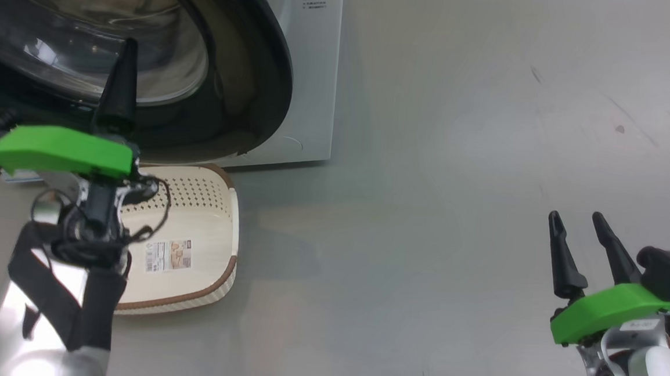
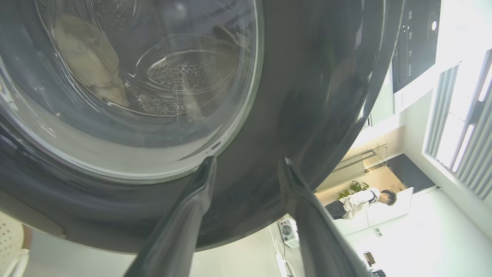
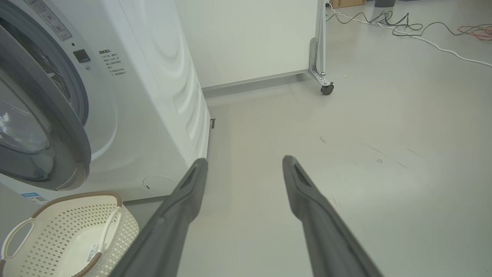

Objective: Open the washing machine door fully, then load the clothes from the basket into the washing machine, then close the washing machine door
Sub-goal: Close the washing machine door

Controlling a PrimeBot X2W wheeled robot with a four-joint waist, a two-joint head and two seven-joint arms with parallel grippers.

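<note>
Two long dark fingers [image 2: 184, 227] of our left gripper [image 2: 248, 165] stand well apart in the left wrist view, with nothing between them. Their tips lie over the glossy black rim of the washing machine door [image 2: 307, 96], very close to it, though we cannot tell whether they touch. In the head view this gripper is raised in front of the lower part of the door's glass, and one finger shows there.

Our right gripper [image 1: 576, 217] hangs low at the right over the grey floor [image 1: 426, 217], well apart from everything else. Its fingers are spread and hold nothing.

Through the door's glass, the left wrist view shows the clothes [image 2: 88, 65] as a pale cream bundle lying inside the perforated drum. In the right wrist view the door stands partly open, its rim away from the white front and the mouth of the washing machine [image 3: 153, 115] showing behind it; it is not latched.

The basket [image 1: 212, 285] stands on the floor just below the door, right in front of the machine. Its floor shows bare around a label sticker [image 1: 168, 256], which carries a bar code and a small brown picture, the print too small to read.

On the machine's front, several short printed lines [image 3: 111, 61] sit beside the door, and a strip label [image 3: 48, 19] runs along the door's upper edge; we can read neither. A small blue sticker [image 3: 32, 196] sits low on the front, just above the basket's rim, its text also unreadable.
</note>
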